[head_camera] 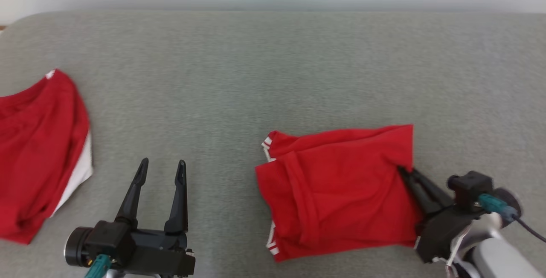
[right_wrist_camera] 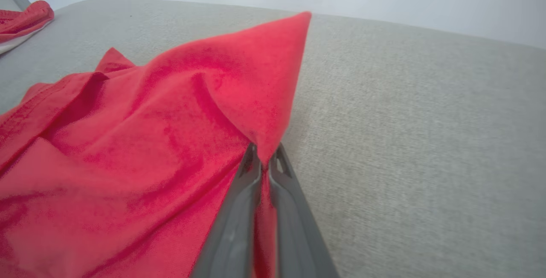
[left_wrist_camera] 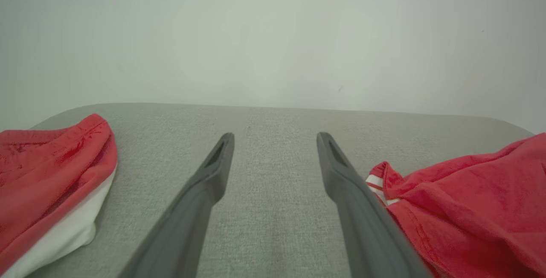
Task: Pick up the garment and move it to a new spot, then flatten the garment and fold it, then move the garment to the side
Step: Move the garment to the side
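The garment [head_camera: 337, 184] is red with white trim and lies roughly folded right of centre on the grey surface. My right gripper [head_camera: 403, 170] is shut on its right edge. In the right wrist view the red cloth [right_wrist_camera: 179, 141] is pinched between the two closed fingers, gripper [right_wrist_camera: 264, 158], with a corner of it standing up in a peak. My left gripper [head_camera: 163, 168] rests open at the lower left, nothing between its fingers. In the left wrist view, the left gripper [left_wrist_camera: 275, 139] points across bare surface, with the garment [left_wrist_camera: 469, 201] just right of its right finger.
A second red garment with a white panel [head_camera: 38, 154] lies at the far left edge, also seen as a red heap [left_wrist_camera: 51, 180] in the left wrist view. The grey padded surface [head_camera: 273, 65] runs back to a pale wall.
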Motion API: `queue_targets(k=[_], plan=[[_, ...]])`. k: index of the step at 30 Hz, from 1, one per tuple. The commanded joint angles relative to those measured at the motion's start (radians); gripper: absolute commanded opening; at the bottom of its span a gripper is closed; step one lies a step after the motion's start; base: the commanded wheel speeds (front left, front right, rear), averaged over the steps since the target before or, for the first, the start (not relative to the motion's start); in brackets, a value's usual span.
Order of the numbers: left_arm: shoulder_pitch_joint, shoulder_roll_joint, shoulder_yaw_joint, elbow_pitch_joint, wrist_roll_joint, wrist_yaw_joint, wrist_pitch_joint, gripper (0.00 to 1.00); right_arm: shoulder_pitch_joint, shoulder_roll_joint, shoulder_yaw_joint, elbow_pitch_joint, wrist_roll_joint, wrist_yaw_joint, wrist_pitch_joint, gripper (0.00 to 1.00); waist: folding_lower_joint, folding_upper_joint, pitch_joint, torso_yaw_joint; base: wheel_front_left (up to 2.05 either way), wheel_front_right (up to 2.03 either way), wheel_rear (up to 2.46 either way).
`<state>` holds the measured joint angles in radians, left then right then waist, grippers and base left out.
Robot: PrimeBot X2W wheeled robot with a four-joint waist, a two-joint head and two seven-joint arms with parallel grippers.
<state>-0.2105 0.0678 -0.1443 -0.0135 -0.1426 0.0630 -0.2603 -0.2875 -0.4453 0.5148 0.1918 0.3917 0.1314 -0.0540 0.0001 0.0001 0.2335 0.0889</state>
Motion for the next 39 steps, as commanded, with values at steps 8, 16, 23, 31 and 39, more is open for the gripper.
queue_targets(k=[8, 16, 23, 31, 39], plan=[[-0.030, 0.021, 0.021, -0.030, 0.022, -0.006, -0.003, 1.00, 0.065, -0.121, -0.077, -0.210, -0.083, -0.001, 0.043, 0.00, -0.0001, -0.0001, 0.057, -0.202, 0.00, 0.00, 0.00], [-0.075, 0.038, -0.003, -0.058, 0.051, -0.016, -0.003, 1.00, 0.077, -0.153, -0.123, -0.280, -0.108, -0.001, 0.045, 0.00, -0.0001, -0.0001, 0.112, -0.343, 0.00, 0.00, 0.00], [-0.129, 0.059, -0.023, -0.089, 0.072, -0.025, 0.019, 1.00, -0.015, -0.142, -0.130, -0.208, -0.106, -0.001, -0.027, 0.00, -0.0001, -0.0001, 0.169, -0.417, 0.00, 0.00, 0.00], [-0.195, 0.076, -0.051, -0.135, 0.100, -0.040, 0.055, 1.00, -0.225, -0.133, -0.126, 0.020, -0.031, -0.001, -0.125, 0.00, -0.0001, -0.0001, 0.249, -0.436, 0.00, 0.00, 0.00], [-0.259, 0.072, -0.095, -0.168, 0.118, -0.053, 0.083, 1.00, -0.431, -0.166, -0.143, 0.345, 0.041, -0.001, -0.192, 0.00, -0.0001, -0.0001, 0.319, -0.396, 0.00, 0.00, 0.00]])
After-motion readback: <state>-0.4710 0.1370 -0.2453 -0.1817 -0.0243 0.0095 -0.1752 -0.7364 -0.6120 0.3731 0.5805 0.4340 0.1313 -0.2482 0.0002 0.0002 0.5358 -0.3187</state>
